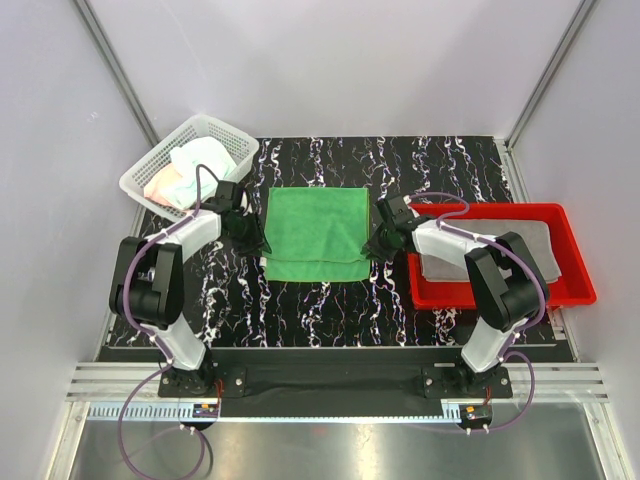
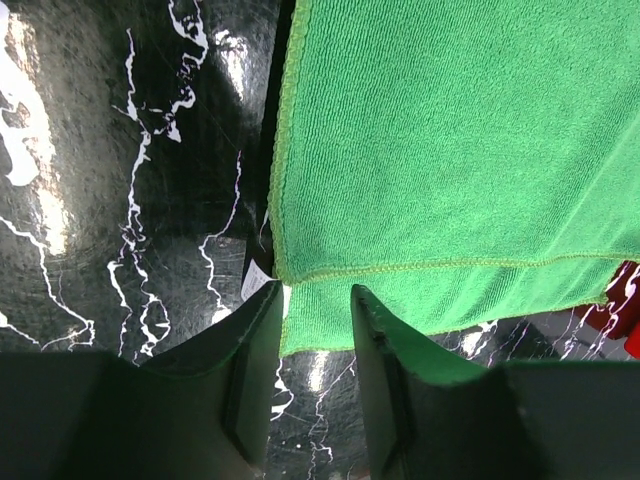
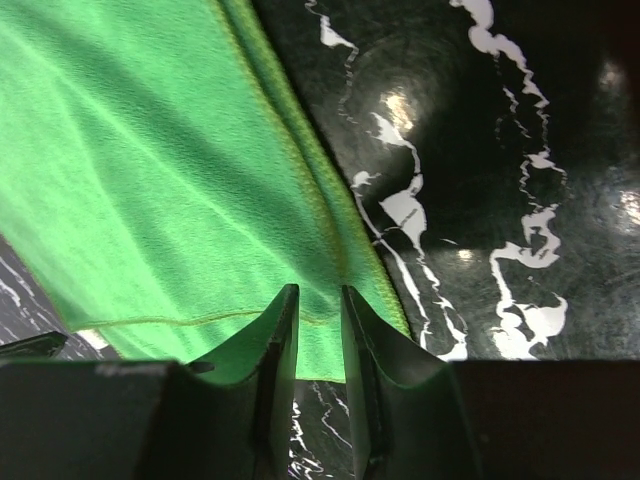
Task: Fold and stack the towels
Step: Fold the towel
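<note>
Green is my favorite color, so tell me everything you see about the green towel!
The green towel is bright green, fuzzy-looking cloth with a stitched hem. It lies flat in the middle of the black marbled table, folded once, the top layer shorter, so a strip of the bottom layer shows along the near edge. The left end effector and right end effector sit at its two near corners; whether they pinch it is unclear.
</note>
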